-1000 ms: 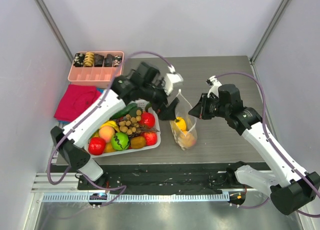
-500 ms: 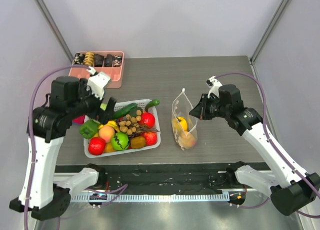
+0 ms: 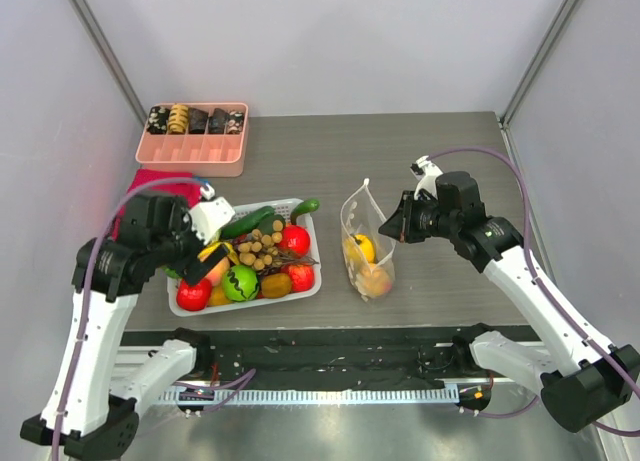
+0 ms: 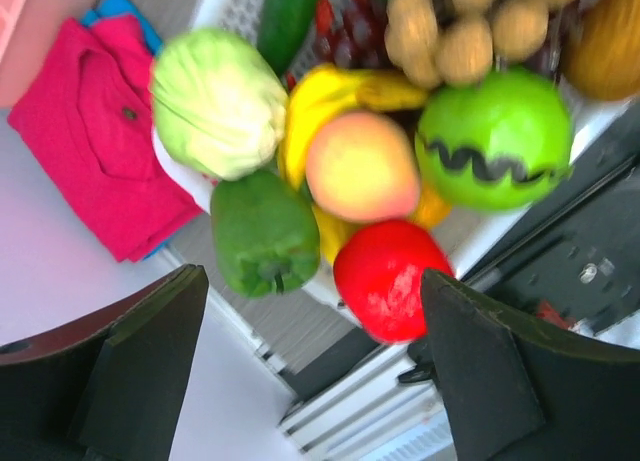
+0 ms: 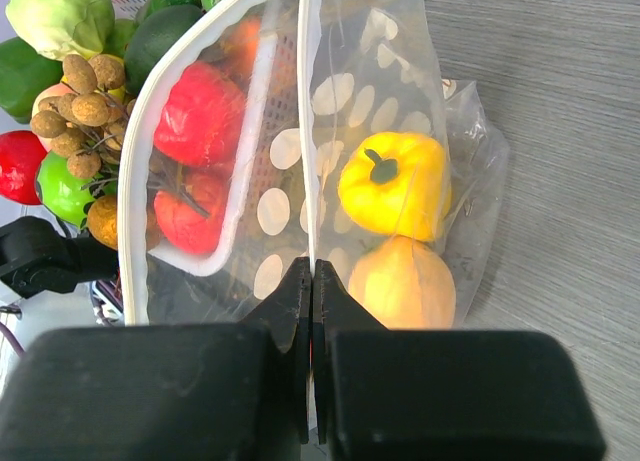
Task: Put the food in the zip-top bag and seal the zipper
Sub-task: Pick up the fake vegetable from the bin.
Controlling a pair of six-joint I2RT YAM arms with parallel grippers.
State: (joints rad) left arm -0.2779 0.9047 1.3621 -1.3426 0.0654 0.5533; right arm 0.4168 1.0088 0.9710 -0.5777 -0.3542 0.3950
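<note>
The dotted clear zip-top bag (image 3: 366,243) stands open on the table right of the white basket (image 3: 308,283). A yellow pepper (image 5: 393,184) and a peach-coloured fruit (image 5: 405,281) lie inside it. My right gripper (image 5: 312,293) is shut on the bag's white mouth edge with the zipper (image 5: 308,131) and holds it up. My left gripper (image 4: 310,381) is open and empty, hovering over the basket's left front corner, above a green pepper (image 4: 265,231) and a red apple (image 4: 392,279). A peach (image 4: 362,166) and a pale cabbage (image 4: 215,103) lie just beyond.
The basket also holds a green ball with a black zigzag (image 4: 495,136), brown longans (image 3: 258,246), a cucumber (image 3: 248,221) and red fruits (image 3: 295,239). A pink tray (image 3: 193,141) sits at the back left. A pink cloth (image 3: 150,196) lies left of the basket.
My left arm swung away from the bag to the left, then came down over the basket's left front corner, still open. The right gripper and bag have not moved.
</note>
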